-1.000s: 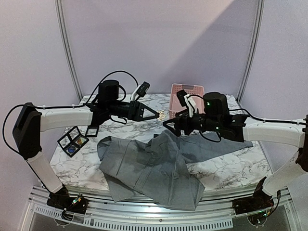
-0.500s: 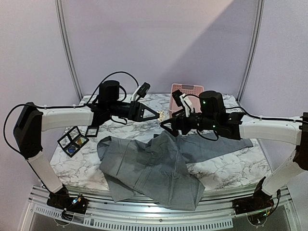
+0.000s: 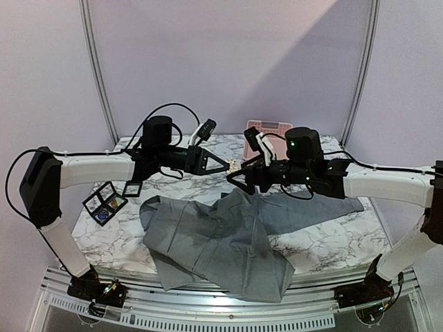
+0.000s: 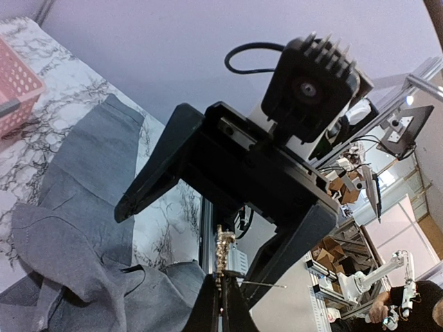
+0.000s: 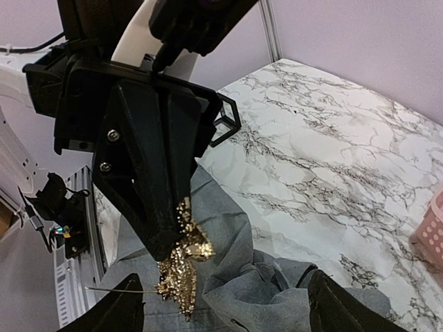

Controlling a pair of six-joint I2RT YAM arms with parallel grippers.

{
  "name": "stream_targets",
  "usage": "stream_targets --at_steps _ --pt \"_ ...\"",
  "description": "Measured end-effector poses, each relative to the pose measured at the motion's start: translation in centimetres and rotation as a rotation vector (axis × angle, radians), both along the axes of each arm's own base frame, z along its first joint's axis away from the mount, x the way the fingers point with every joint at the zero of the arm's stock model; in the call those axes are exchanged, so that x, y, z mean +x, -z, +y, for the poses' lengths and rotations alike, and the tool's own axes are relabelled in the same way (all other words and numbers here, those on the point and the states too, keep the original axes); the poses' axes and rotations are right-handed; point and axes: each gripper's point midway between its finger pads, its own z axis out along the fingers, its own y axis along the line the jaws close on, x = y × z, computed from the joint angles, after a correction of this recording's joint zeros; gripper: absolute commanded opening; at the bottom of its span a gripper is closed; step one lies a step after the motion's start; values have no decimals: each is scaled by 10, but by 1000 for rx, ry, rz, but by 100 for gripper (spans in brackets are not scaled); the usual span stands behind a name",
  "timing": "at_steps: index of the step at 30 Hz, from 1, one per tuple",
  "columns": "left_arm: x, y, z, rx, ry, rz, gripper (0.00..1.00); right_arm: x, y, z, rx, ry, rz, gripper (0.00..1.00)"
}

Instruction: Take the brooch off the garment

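Gold brooch [image 5: 183, 266] aloft above crumpled grey garment [image 3: 221, 238]

No text, label, brand name, number or sign can be read in any of the three views.
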Motion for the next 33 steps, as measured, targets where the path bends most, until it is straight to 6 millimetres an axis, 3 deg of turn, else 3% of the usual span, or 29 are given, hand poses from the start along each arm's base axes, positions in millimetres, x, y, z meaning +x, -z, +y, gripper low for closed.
stream_targets --at_steps 4,14,33 --pt "0 0 0 0 0 0 0 -1 -1 1 11 -3 16 68" --pt "0 0 0 0 1 0 0 -3 -1 4 30 -19 36 59" --pt "0 0 0 0 2 0 0 1 -12 1 114 -61 99 51"
